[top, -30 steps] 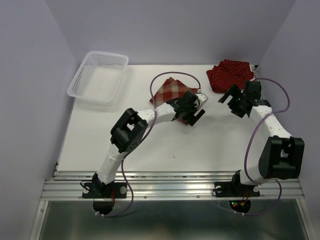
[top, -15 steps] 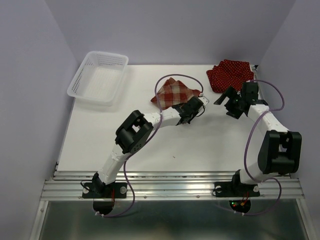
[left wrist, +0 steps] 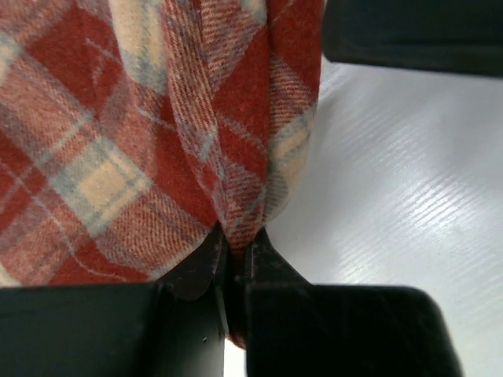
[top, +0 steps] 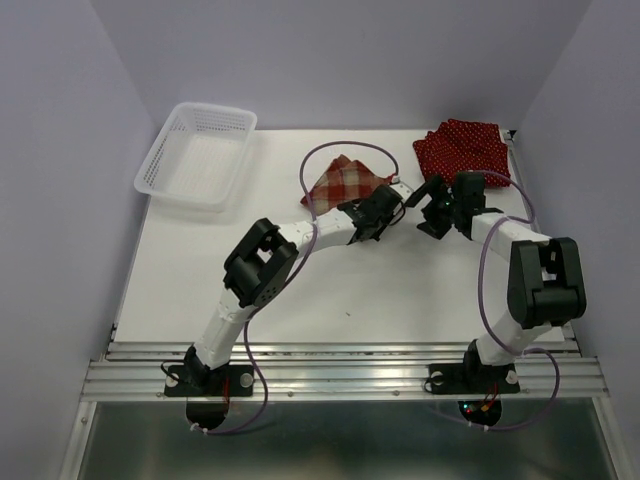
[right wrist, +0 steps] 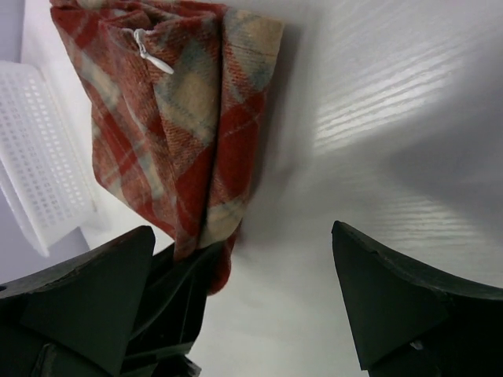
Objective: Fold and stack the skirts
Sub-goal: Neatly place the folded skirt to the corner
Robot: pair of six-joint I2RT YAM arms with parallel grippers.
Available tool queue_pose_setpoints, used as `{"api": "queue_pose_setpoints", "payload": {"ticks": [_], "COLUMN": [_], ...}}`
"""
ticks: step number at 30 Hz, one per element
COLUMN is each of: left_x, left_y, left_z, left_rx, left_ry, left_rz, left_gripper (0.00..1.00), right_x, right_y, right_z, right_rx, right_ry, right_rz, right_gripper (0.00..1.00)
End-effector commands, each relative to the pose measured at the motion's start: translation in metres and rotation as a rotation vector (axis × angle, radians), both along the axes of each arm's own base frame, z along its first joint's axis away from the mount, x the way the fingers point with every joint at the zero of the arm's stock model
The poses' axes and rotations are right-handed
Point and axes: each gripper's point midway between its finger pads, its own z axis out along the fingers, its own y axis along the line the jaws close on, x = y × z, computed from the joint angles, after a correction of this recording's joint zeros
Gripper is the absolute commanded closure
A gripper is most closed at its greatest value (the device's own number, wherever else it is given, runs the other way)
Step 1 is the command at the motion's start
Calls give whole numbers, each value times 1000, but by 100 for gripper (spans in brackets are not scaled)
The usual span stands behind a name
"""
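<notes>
The red-and-cream plaid skirt (top: 343, 181) lies folded on the white table at centre back. My left gripper (top: 384, 212) is shut on the skirt's near right corner, and the left wrist view shows a fold of the plaid skirt (left wrist: 157, 133) pinched between the closed jaws of my left gripper (left wrist: 236, 250). My right gripper (top: 433, 207) hangs just right of that corner, open and empty. In the right wrist view the plaid skirt (right wrist: 169, 118) lies ahead of my right gripper (right wrist: 244, 294) and to its left. Dark red polka-dot skirt cloth (top: 462, 148) lies in a heap at back right.
A white mesh basket (top: 197, 155) stands at the back left, and its wall shows at the left edge of the right wrist view as the basket (right wrist: 35, 165). The left arm's purple cable arcs over the plaid skirt. Lilac walls close in the table.
My left gripper has gone from open to shut on the plaid skirt's corner. The right arm has swung left, from by the polka-dot heap to beside the left gripper.
</notes>
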Motion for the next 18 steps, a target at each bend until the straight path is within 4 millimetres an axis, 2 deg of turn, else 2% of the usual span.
{"api": "queue_pose_setpoints", "payload": {"ticks": [1,3,7,13,18], "left_x": [6,4,1,-2,-4], "left_y": [-14,-14,-16,-19,-20], "left_z": [70,70,68,74,76], "left_rx": [-147,-164,-179,-220,-242], "left_ry": [-58,-37,-23,-16,-1], "left_rz": [-3,-14,-34,-27,-38], "left_gripper": [100,100,100,100,100], "right_x": [33,39,42,46,53], "right_y": [9,9,26,40,52], "right_z": [22,17,12,-1,4], "right_rx": [122,135,181,215,245], "right_ry": [-104,-101,-105,-81,-112], "right_rz": [-91,-99,-57,-40,-19], "right_gripper": [0,0,0,0,0]}}
